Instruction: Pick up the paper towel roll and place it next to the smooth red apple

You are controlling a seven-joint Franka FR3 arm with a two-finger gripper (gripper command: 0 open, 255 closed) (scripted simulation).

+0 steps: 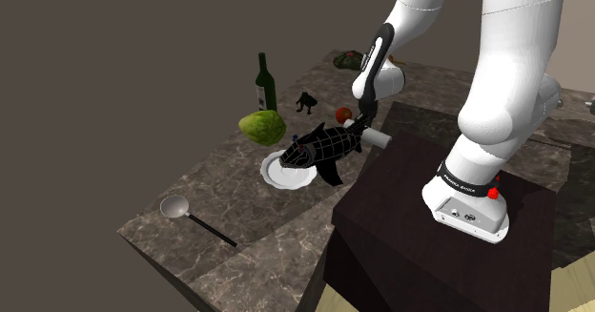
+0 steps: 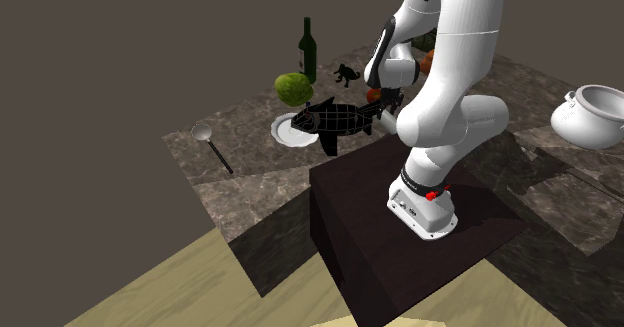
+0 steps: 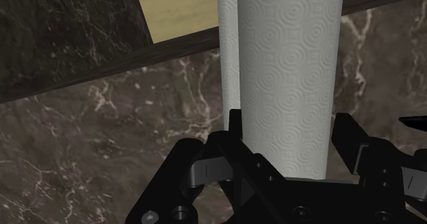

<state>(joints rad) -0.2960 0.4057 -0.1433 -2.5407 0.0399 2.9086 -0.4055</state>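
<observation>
Wrist view: pincer (image 3: 287,130) clamped across paper towel roll (image 3: 287,65), black fingers (image 3: 350,142) pressed against either flank of the embossed white sheet. Shoulder view: roll projecting sideways from pincer, at the edge of the stand (image 1: 400,215), over the marbled surface (image 1: 238,191), red apple (image 1: 344,115) near. Lifted, not resting. Probably light, soft, hollow-cored and easily dented; best gripped across the full diameter, mid-length, with a moderate squeeze.

Paper towel roll (image 1: 378,139) white, embossed, sideways, near red apple (image 1: 344,115).
</observation>
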